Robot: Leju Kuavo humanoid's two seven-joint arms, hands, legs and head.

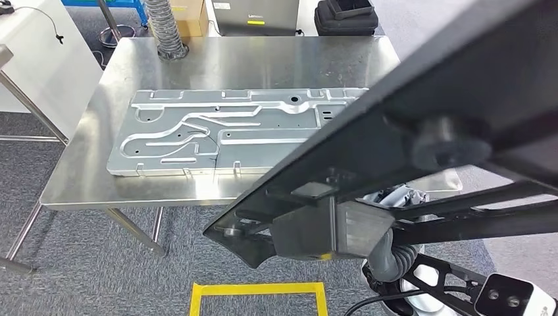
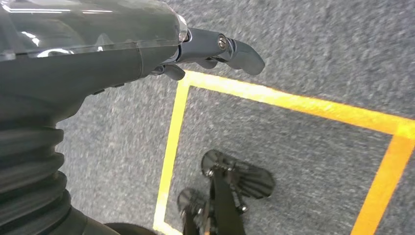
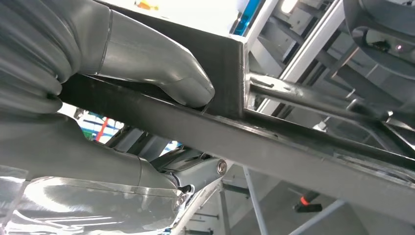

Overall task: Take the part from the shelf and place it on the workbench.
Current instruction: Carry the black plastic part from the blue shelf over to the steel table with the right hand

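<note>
A long black metal frame part (image 1: 421,112) crosses the right side of the head view, close to the camera and tilted, its lower end over the floor in front of the workbench (image 1: 263,59). My right hand (image 3: 137,54) grips one of its bars (image 3: 274,147), with the thumb pressed on one side and the fingers (image 3: 205,171) wrapped under the other. The steel workbench stands ahead, carrying a large stamped silver plate (image 1: 217,131). My left hand (image 2: 195,49) hangs over the carpet, fingers loosely extended, holding nothing.
A yellow taped square (image 1: 256,289) marks the grey carpet in front of the bench. A ribbed hose (image 1: 164,33) rests on the bench's far left corner. A white table (image 1: 39,59) stands to the left, a black case (image 1: 345,16) behind. Shelf rails (image 3: 313,49) lie beyond the part.
</note>
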